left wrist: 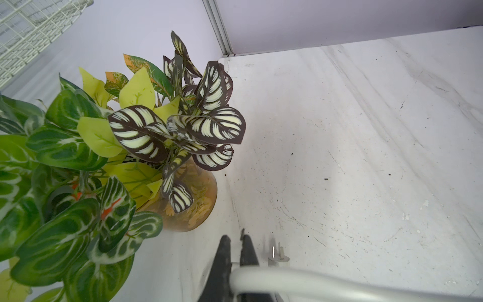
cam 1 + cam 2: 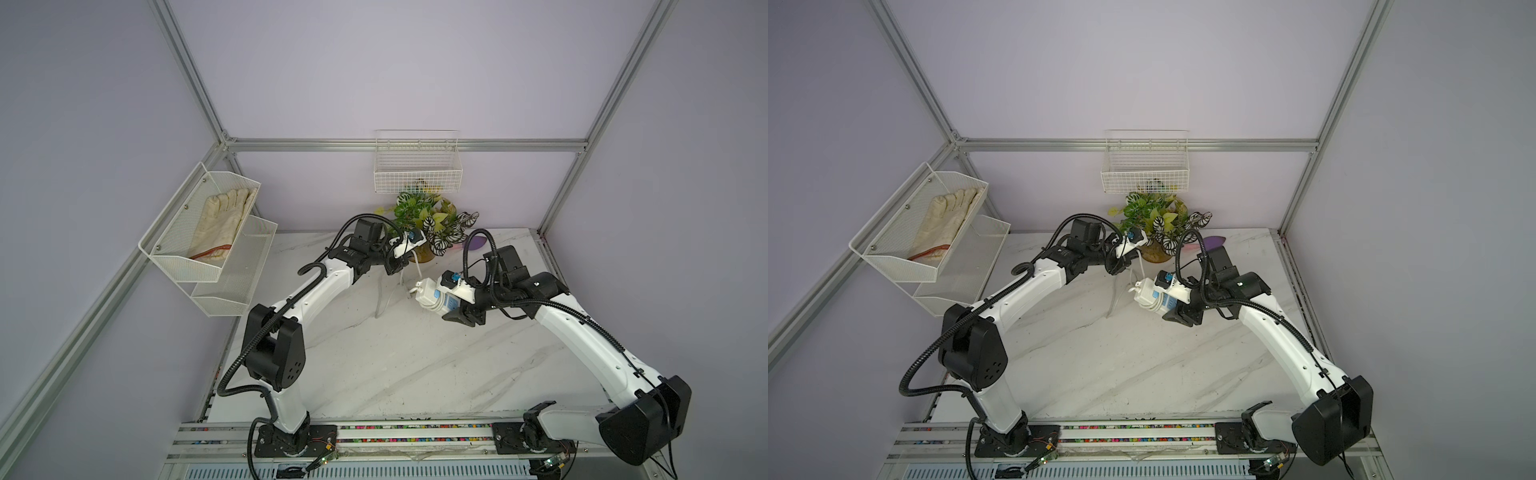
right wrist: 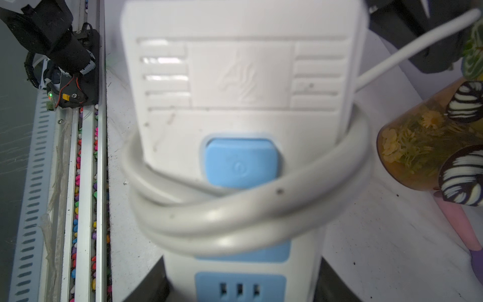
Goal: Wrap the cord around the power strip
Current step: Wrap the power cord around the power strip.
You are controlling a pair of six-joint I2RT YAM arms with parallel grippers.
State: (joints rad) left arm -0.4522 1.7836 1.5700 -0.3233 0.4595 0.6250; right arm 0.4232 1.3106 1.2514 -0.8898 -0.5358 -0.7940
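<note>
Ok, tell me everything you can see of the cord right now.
The cord is a smooth, pale grey-white round cable, plastic-looking and flexible. About two loose turns circle the power strip, crossing over the lower edge of its blue button; the right gripper holds the strip. From there a free run leads to the left gripper, which is shut on it. Its small white plug, metal prongs showing, appears just beyond that gripper.

A robotics lab cell: aluminium frame [image 2: 403, 144], plain lilac walls [image 2: 374, 62], marble-look tabletop [image 2: 395, 365], mounting rail [image 2: 415, 445].
</note>
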